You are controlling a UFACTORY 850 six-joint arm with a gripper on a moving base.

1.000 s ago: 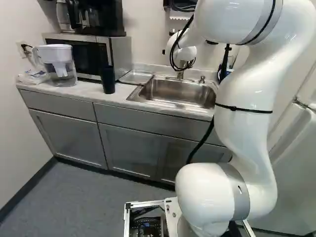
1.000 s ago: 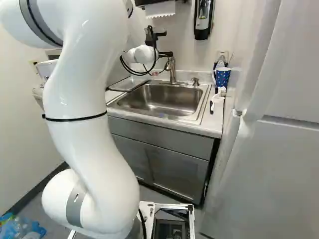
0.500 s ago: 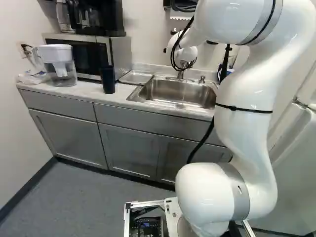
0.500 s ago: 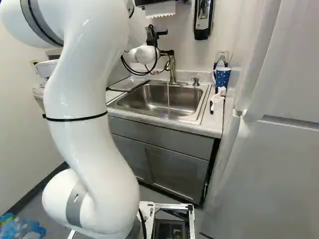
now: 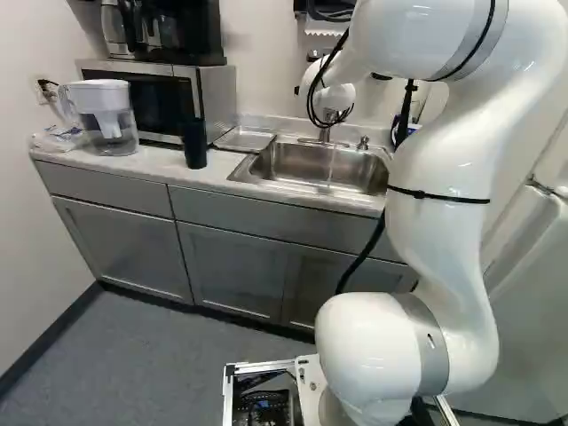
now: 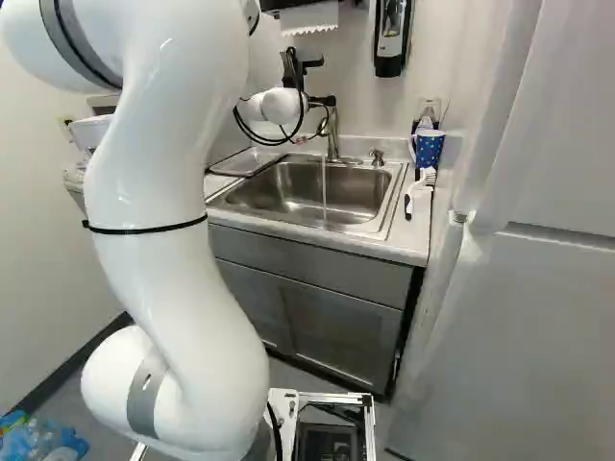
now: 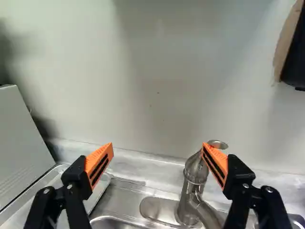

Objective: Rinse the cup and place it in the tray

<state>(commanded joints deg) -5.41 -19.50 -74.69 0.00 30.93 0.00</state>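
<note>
Clearly, you had the gripper (image 6: 322, 101) by the faucet (image 6: 333, 142), its two fingers wide apart, while water ran into the sink (image 6: 279, 192) and the dark cup (image 5: 194, 144) stood on the counter (image 5: 160, 161) between the pitcher (image 5: 108, 120) and the metal tray (image 5: 244, 139).

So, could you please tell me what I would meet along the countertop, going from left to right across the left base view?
Water pitcher → dark cup → shallow metal tray → faucet → small metal fixture behind the basin.
</note>
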